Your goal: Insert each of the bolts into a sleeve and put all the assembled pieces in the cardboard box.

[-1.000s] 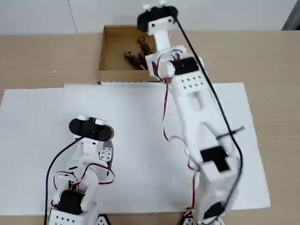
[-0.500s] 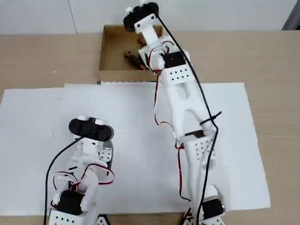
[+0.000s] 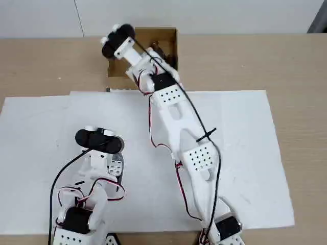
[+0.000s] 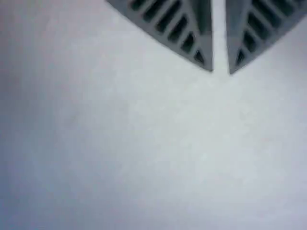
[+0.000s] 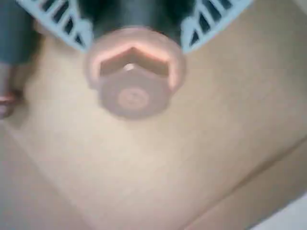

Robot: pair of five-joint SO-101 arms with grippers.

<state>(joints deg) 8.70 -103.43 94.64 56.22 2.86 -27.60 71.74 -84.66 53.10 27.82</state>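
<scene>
My right gripper (image 5: 135,33) is shut on an assembled piece: a copper hex-head bolt (image 5: 132,84) in a black sleeve (image 5: 136,14), held above the floor of the cardboard box (image 5: 201,143). From above, the right arm (image 3: 173,109) stretches to the left part of the cardboard box (image 3: 115,72), with its wrist (image 3: 118,42) covering the piece. More assembled pieces (image 3: 162,51) lie in the box by the arm. My left gripper (image 4: 220,67) is shut with nothing in it, just over the white paper (image 4: 144,158).
A large white paper sheet (image 3: 46,127) covers the table in front of the box. The left arm (image 3: 97,153) rests folded at the lower left of the sheet. Bare wooden table (image 3: 286,61) lies to the right of the box.
The right arm has swung left across the box, from its right side to its left part, carrying the piece. The left arm has not moved.
</scene>
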